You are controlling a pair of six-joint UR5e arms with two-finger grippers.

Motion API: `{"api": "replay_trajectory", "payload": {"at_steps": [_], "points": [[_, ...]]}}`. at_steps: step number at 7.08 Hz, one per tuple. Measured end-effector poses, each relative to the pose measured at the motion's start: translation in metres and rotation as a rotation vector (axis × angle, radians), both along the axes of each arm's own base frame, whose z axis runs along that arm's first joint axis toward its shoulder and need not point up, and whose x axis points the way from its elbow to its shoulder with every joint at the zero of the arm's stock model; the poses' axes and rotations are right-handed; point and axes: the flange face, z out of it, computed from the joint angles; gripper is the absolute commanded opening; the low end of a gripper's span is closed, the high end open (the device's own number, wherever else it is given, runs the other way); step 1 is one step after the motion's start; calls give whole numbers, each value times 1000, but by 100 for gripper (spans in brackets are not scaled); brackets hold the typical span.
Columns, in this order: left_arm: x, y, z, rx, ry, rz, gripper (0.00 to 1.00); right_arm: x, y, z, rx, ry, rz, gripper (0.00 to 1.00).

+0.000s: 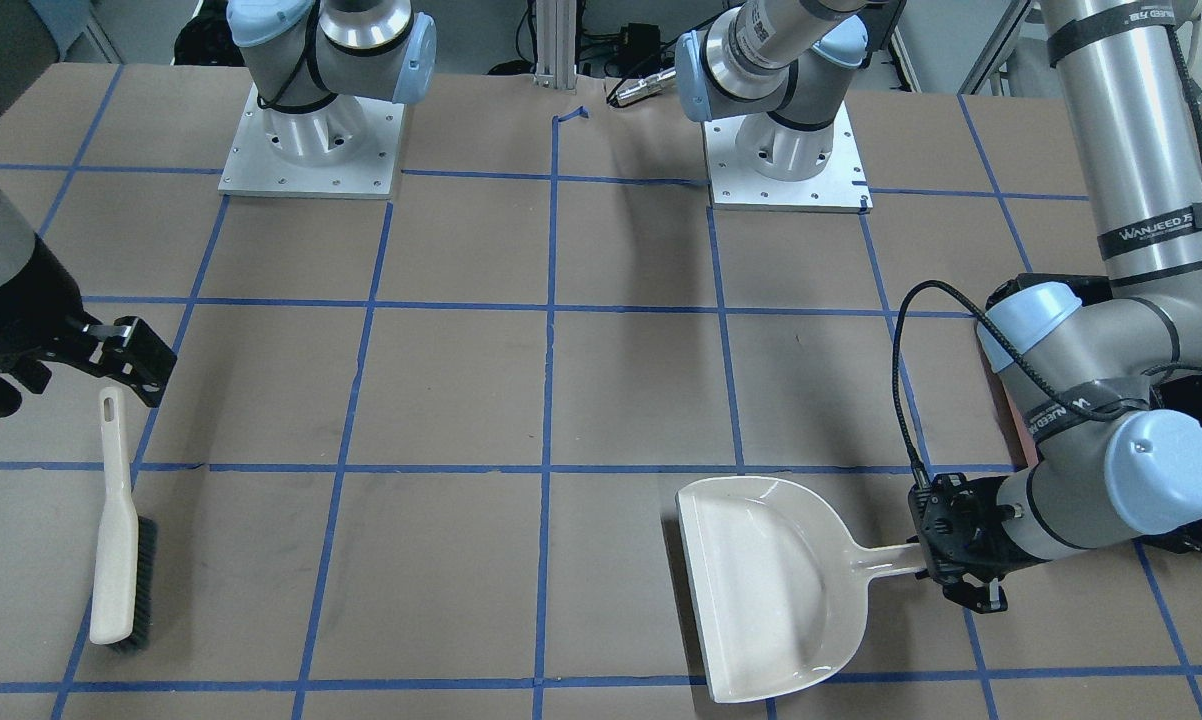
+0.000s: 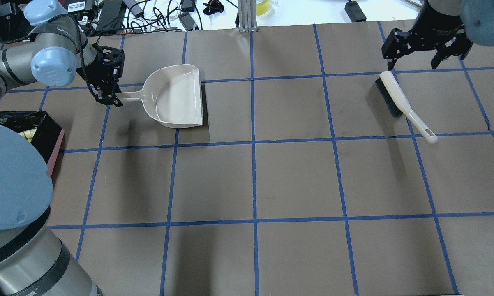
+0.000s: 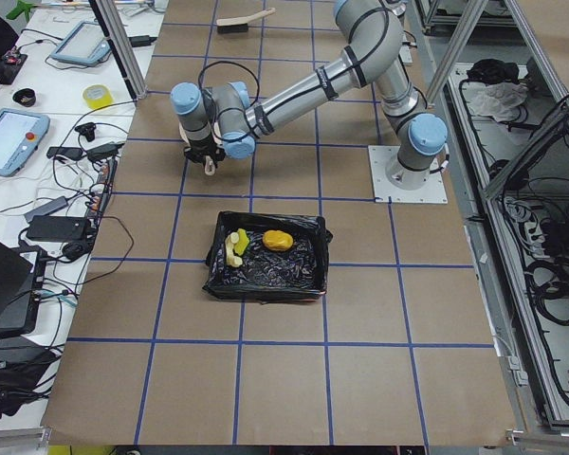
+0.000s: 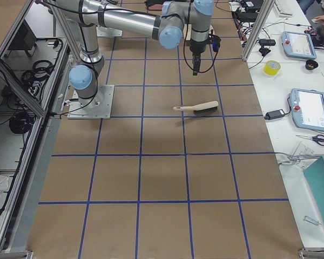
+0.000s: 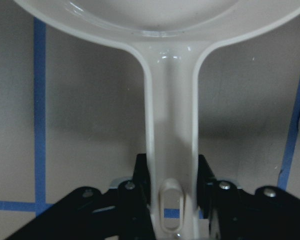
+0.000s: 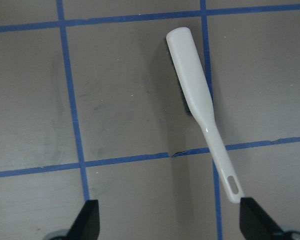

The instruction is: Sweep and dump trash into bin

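Trash sits inside the pink-sided rectangular bin (image 3: 216, 275) lined with crinkled black plastic bag, at the table's left edge beside the left arm. In it, the glossy golden-orange roll-shaped lump (image 3: 278, 241) and the flat yellow wedge (image 3: 237, 245) lie near each other, not touching. A tan bit shows against the wedge, too small to make out.

The left gripper (image 5: 172, 202) is at the far left of the brown table with blue tape grid (image 2: 251, 176). Its fingers (image 5: 141, 172) pinch the handle end of the cream-white plastic dustpan (image 2: 177, 96), one pad on each side by the hanging hole. The dustpan is level, its open mouth facing right toward the table's middle, and the pan is empty. Cannot tell whether it rests on the table or is just above it.

The right gripper (image 2: 413, 61) hangs over the far right. Its fingers (image 6: 90, 220) are spread wide, gripping nothing. Under it, apart from the fingers, the cream-white hand brush with black bristles (image 2: 397, 98) lies flat on the table, bristle head far, holed handle end near. Brush and dustpan are well apart, on opposite sides of the table.
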Motion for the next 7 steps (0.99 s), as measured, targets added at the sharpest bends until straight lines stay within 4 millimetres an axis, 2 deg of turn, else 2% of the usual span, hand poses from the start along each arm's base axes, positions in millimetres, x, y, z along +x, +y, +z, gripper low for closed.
{"api": "replay_trajectory", "payload": {"at_steps": [1, 2, 3, 4, 5, 6, 7], "points": [[-5, 1, -3, 15, -14, 0, 77, 36, 7, 9, -18, -9, -11, 100], [-7, 1, -5, 21, -19, -2, 100, 65, 16, 20, -39, -42, -7, 100], [-8, 2, -4, 20, -19, 4, 100, 83, 25, 31, -56, -97, 1, 100], [-16, 2, 7, 1, 1, 39, 100, 91, 32, 37, -62, -141, 5, 100], [-34, 4, 28, -30, 28, 103, 100, 94, 36, 38, -58, -158, 6, 100], [-60, 13, 58, -48, 37, 170, 100, 93, 38, 37, -54, -160, 4, 100], [-83, 32, 95, -41, 38, 235, 100, 92, 38, 37, -53, -159, 3, 100]]}}
